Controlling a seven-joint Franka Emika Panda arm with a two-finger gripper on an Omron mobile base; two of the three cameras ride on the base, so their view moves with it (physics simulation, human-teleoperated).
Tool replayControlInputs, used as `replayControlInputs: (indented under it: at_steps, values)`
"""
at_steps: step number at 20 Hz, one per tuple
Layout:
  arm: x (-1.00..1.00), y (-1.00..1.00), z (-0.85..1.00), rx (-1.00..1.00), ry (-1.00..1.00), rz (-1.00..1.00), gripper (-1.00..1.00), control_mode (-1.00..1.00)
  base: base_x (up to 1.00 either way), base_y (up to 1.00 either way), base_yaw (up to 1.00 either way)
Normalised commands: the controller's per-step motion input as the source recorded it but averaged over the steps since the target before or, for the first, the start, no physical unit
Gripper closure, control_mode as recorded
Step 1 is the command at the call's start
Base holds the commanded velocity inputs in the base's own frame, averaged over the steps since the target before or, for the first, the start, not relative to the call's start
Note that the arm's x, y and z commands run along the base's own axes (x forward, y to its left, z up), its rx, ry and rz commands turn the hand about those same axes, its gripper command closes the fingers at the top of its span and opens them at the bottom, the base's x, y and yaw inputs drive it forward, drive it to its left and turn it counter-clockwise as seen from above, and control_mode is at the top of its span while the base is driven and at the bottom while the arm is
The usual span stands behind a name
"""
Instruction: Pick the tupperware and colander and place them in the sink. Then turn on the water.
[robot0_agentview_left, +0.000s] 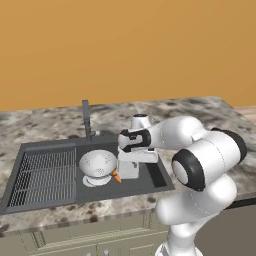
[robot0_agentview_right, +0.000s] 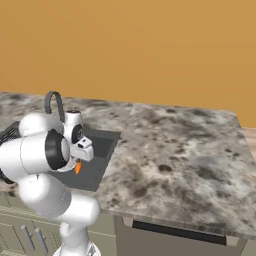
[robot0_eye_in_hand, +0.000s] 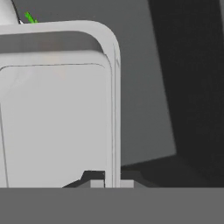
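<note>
The gripper (robot0_agentview_left: 128, 172) is clamped narrow on the rim of the tupperware (robot0_eye_in_hand: 57, 118), holding it low inside the sink (robot0_agentview_left: 45, 145), just right of the colander (robot0_agentview_left: 98, 164), which already sits in the basin with a small orange thing (robot0_agentview_left: 116, 176) beside it. In the hand view the fingertips (robot0_eye_in_hand: 97, 183) pinch the container's right wall, with the dark basin floor beyond. So the step in hand looks like setting the tupperware down, the second of the two placements. Next, the jaws likely need to open, the hand lift clear without dragging the container, then reach back to the faucet (robot0_agentview_left: 86, 119) to start the water, which isn't running yet.
</note>
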Motion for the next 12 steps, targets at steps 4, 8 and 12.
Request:
replayControlInputs:
  at_steps: [4,8,12]
  values:
    - [0.00,0.00,-0.28,0.00,0.00,0.00,1.00,-1.00,0.00,0.00,0.00]
    - [0.05,0.00,-0.26,0.00,0.00,-0.02,1.00,-1.00,0.00,0.00,0.00]
    - [0.04,0.00,-0.24,0.00,0.00,-0.05,1.00,-1.00,0.00,0.00,0.00]
